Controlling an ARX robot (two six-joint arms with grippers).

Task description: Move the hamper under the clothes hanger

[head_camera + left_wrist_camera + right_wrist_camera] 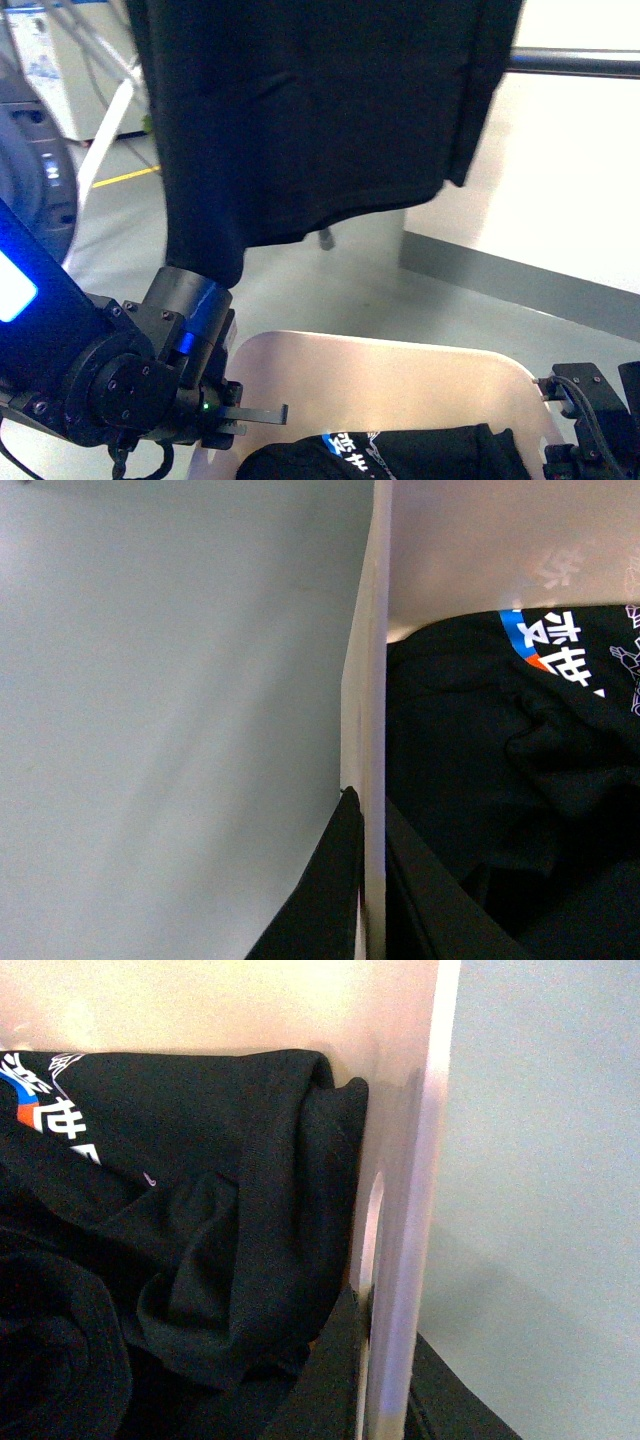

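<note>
From the front, the beige hamper sits low on the grey floor, with a crumpled black garment with blue-and-white print lying inside it. Above the hamper and a little beyond its far rim hangs a black shirt. The clothes hanger's round bar runs out to the right, higher than the hamper. The left arm, lit blue, comes down at the hamper's left rim, and the right arm shows at its right rim.

In the left wrist view, the left gripper is clamped on the hamper's wall. One black finger is pressed to the outside of the wall and the other is inside, against the printed garment.

In the right wrist view, the right gripper pinches the hamper's opposite wall the same way, just beside the slot handle. Its inner finger touches the black fabric bunched against the wall, and its other finger is outside over bare floor.
</note>
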